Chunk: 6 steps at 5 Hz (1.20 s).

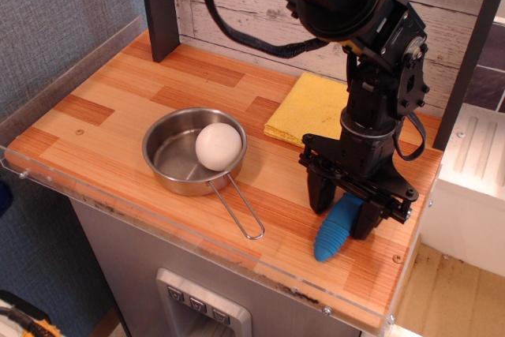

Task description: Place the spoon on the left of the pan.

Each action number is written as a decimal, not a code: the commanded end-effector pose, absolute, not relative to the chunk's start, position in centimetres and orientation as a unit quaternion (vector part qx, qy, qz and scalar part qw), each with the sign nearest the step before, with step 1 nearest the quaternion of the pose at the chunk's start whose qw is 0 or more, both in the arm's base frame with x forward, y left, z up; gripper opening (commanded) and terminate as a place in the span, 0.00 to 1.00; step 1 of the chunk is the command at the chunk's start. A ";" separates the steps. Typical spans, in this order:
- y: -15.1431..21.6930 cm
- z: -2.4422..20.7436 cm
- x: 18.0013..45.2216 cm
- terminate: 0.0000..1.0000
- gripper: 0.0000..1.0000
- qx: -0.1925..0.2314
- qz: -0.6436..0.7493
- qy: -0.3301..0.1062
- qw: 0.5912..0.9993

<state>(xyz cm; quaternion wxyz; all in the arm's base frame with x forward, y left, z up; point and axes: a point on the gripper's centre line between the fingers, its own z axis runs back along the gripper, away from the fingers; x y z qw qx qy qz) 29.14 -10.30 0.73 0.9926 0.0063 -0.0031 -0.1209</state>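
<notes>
The spoon's ribbed blue handle (330, 234) lies on the wooden counter at the front right. Its metal bowl is hidden behind the arm. My gripper (342, 209) points down over the handle, with one black finger on each side. The spoon still rests on the counter. The small steel pan (160, 146) sits to the left, near the counter's middle. Its wire loop handle (241, 212) points toward the front edge, and a white ball (218, 145) lies inside it.
A yellow cloth (306, 104) lies flat behind the gripper by the plank wall. A dark post (160, 5) stands at the back left. A clear plastic lip (47, 92) runs along the counter's left and front edges. The counter's right edge is close to the spoon.
</notes>
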 end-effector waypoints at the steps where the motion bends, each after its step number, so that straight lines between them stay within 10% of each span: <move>1: -10.7 2.1 28.7 0.00 0.00 -0.019 -0.139 -0.014 0.990; 4: -10.7 9.0 29.6 0.00 0.00 -0.108 -0.183 -0.101 0.972; 6: -1.7 13.4 33.3 0.00 0.00 0.015 -0.100 -0.124 0.987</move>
